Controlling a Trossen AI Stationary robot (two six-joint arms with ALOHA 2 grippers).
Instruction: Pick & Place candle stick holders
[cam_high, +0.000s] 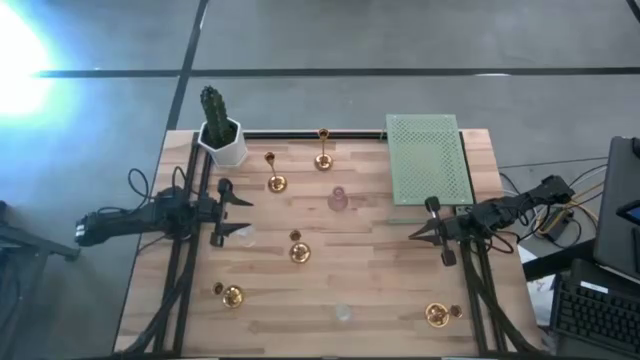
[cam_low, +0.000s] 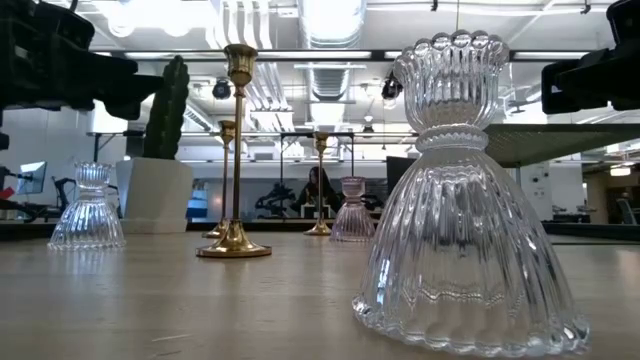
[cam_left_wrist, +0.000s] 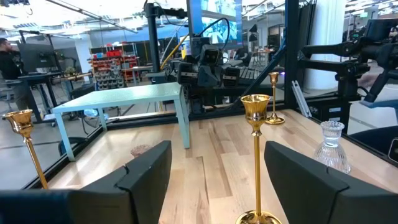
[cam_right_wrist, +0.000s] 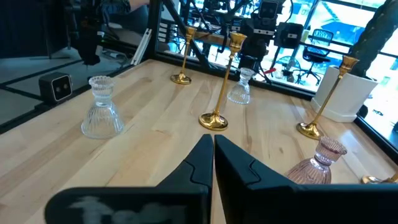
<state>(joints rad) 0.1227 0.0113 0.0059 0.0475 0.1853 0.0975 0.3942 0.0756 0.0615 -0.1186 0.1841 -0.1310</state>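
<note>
Several gold candle stick holders stand on their round bases on the wooden table: one in the middle (cam_high: 298, 252), two toward the far edge (cam_high: 275, 183) (cam_high: 322, 160), one near left (cam_high: 232, 296), one near right (cam_high: 437, 314). A pinkish glass holder (cam_high: 338, 200) stands mid-table, a clear one (cam_high: 343, 314) by the near edge, another clear one (cam_right_wrist: 239, 90) by the left arm. My left gripper (cam_high: 232, 212) hangs open above the table's left part; the middle gold holder (cam_left_wrist: 256, 162) stands beyond its fingers, untouched. My right gripper (cam_high: 414, 235) is shut with nothing in it, at the right, facing that holder (cam_right_wrist: 214, 118).
A white pot with a green cactus (cam_high: 220, 135) stands at the far left corner. A green perforated mat (cam_high: 428, 160) sits raised at the far right. Bare wood lies between the middle gold holder and my right gripper.
</note>
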